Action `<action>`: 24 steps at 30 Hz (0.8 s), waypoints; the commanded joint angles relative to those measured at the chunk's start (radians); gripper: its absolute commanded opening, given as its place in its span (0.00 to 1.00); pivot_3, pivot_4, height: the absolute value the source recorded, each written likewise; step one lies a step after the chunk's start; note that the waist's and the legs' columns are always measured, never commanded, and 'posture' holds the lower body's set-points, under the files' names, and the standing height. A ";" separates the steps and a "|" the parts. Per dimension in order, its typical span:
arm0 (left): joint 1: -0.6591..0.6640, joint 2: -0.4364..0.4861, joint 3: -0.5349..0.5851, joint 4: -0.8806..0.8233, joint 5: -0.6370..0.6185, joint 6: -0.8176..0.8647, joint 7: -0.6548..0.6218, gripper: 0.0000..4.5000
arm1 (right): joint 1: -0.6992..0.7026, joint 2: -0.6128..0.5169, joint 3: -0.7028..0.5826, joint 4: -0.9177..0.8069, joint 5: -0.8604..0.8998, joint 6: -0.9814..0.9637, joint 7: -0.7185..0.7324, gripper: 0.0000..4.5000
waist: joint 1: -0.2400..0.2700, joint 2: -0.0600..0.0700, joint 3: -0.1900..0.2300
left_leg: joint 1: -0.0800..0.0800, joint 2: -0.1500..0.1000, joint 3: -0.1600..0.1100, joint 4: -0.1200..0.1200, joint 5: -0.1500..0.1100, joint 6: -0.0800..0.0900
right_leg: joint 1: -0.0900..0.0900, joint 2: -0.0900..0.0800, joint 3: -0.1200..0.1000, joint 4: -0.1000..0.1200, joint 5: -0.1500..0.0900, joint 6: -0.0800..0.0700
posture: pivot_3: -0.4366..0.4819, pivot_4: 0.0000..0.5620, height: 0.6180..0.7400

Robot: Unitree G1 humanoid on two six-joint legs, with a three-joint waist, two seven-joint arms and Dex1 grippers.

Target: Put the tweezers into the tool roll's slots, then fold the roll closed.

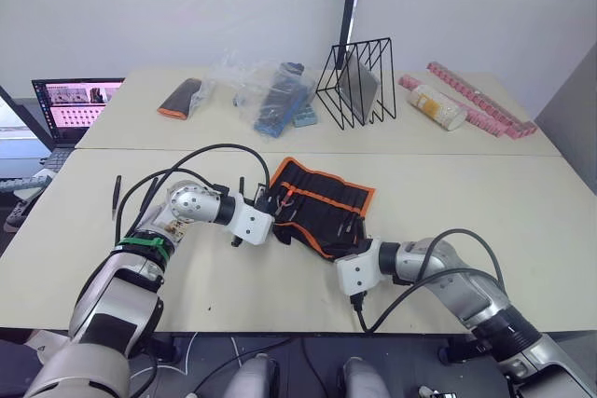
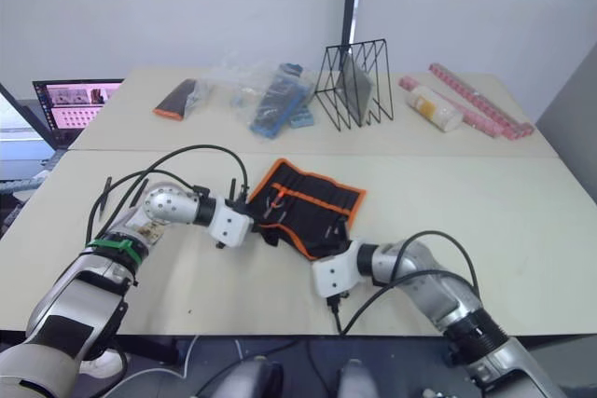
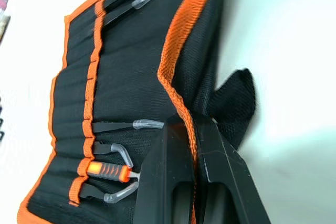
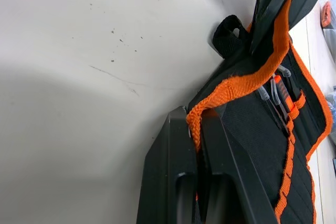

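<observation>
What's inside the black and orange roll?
Inside the tool roll, tweezers sit in the slots, tips poking out, beside a small orange-handled tool. Their handles are hidden in the slots. Both the left gripper and right gripper pinch the orange edge.

The tool roll [image 1: 322, 202] is black with orange edges. The tabletop [image 1: 485, 193] is pale cream. The wire rack [image 1: 359, 81] is black.

1. The tweezers' [image 3: 118, 126] handles are hidden inside the slots of the tool roll [image 3: 131, 77].
2. The roll is cut off by the lower edge of the left wrist frame.
3. The contents of the clear plastic bag [image 1: 270, 90], upper centre, cannot be identified.
</observation>
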 commanded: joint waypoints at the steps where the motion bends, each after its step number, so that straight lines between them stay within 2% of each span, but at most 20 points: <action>1: -0.014 0.050 0.010 -0.024 -0.026 -0.023 -0.035 0.01 | 0.015 -0.009 0.026 0.033 -0.019 0.000 0.044 0.00 | 0.000 0.000 0.000 | 0.000 0.000 0.000 0.000 0.000 0.000 | 0.000 0.000 0.000 0.000 0.000 0.000 | 0.48 0.27 0.56; 4: -0.001 0.057 -0.007 -0.028 -0.015 -0.049 -0.049 0.01 | 0.004 0.000 0.027 0.050 -0.007 0.039 0.065 0.00 | -0.001 0.000 0.000 | 0.000 0.000 0.000 0.001 0.000 0.000 | 0.000 0.000 0.000 0.001 0.000 0.000 | 0.48 0.27 0.56; 9: -0.021 0.061 -0.034 0.031 0.053 -0.100 -0.005 0.01 | 0.009 0.010 -0.010 -0.043 0.175 0.194 0.206 0.00 | -0.001 0.000 0.000 | 0.001 0.001 0.000 0.001 0.000 0.000 | 0.001 0.001 0.000 0.002 0.000 0.000 | 0.48 0.27 0.56; 14: -0.049 0.057 -0.060 0.083 0.122 -0.153 0.063 0.00 | 0.024 -0.027 -0.079 -0.236 0.387 0.376 0.332 0.34 | 0.002 0.000 0.000 | 0.000 0.000 0.000 0.007 -0.002 0.004 | 0.001 0.000 0.000 0.004 -0.001 0.002 | 0.48 0.27 0.56; 15: -0.054 0.056 -0.064 0.092 0.136 -0.164 0.077 0.00 | 0.022 -0.022 -0.118 -0.276 0.476 0.477 0.342 0.42 | 0.001 0.000 0.000 | 0.000 0.000 0.000 0.007 -0.002 0.004 | 0.001 0.000 0.000 0.004 -0.001 0.002 | 0.48 0.27 0.56; 17: -0.063 0.055 -0.072 0.106 0.168 -0.185 0.109 0.00 | 0.001 -0.006 -0.193 -0.310 0.610 0.628 0.339 0.57 | 0.001 0.000 0.000 | 0.000 0.000 0.000 0.008 -0.002 0.004 | 0.001 0.000 0.000 0.005 -0.001 0.002 | 0.48 0.27 0.56; 21: -0.080 0.056 -0.086 0.128 0.217 -0.213 0.171 0.00 | -0.061 0.056 -0.277 -0.279 0.741 0.840 0.270 0.87 | 0.003 0.000 0.000 | 0.000 0.000 -0.001 0.009 -0.002 0.003 | 0.002 0.000 0.000 0.006 -0.001 0.002 | 0.48 0.27 0.56; 23: -0.087 0.056 -0.091 0.136 0.238 -0.223 0.197 0.00 | -0.084 0.097 -0.292 -0.257 0.776 0.925 0.232 0.87 | 0.005 0.000 0.000 | 0.000 0.000 -0.001 0.009 -0.002 0.003 | 0.001 0.000 0.000 0.007 -0.001 0.002 | 0.48 0.27 0.56; 24: -0.090 0.057 -0.094 0.139 0.247 -0.228 0.210 0.00 | -0.091 0.113 -0.291 -0.241 0.774 0.943 0.214 0.84 | 0.005 0.000 0.000 | 0.000 0.000 -0.001 0.009 -0.002 0.003 | 0.001 0.000 0.000 0.007 -0.001 0.002 | 0.48 0.27 0.56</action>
